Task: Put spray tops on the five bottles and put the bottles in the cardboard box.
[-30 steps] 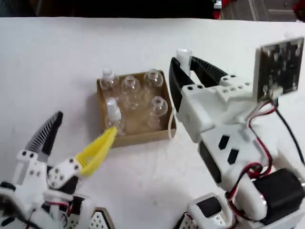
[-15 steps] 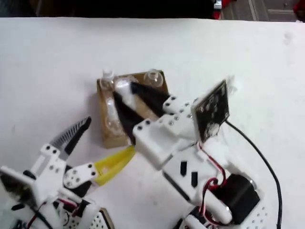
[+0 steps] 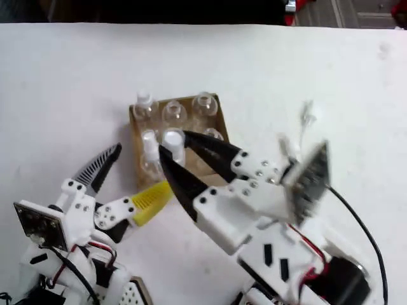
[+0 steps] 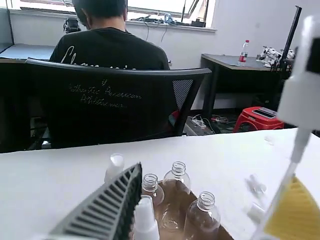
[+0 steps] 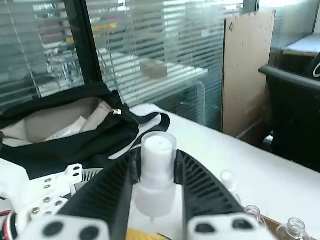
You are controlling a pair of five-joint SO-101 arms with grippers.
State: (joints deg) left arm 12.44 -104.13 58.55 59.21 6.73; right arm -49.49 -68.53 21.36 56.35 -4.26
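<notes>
The cardboard box [image 3: 137, 121] is sitting on the white table [image 3: 70, 82], just ahead of both arms, and all five bottles are standing upright inside it. The bottle at the far left corner [image 3: 145, 105] and the bottle at the near left corner [image 3: 150, 152] are each carrying a white spray top. The far middle bottle [image 3: 173, 114] and the far right bottle [image 3: 204, 105] are showing open necks. The near right bottle [image 3: 214, 135] is partly hidden behind a black finger. The right gripper [image 3: 173, 143] is reaching over the near edge of the box. Its two black fingers [image 5: 112, 190] are pressing against both sides of a white spray top [image 5: 156, 172]. That spray top is being held upright above the box interior, just beside the capped bottle at the near left corner, with its thin tube pointing down. Whether it is touching any bottle cannot be told. The left gripper [image 3: 141, 170] is resting near the left near corner of the box with its jaws spread wide and gripping nothing. Its yellow finger [image 3: 150, 199] is pointing at the box wall, and its black ribbed finger [image 3: 96, 168] is angling forward and to the right. Small white pieces [image 3: 308, 114], too blurred to identify, are lying on the table to the right of the box.
</notes>
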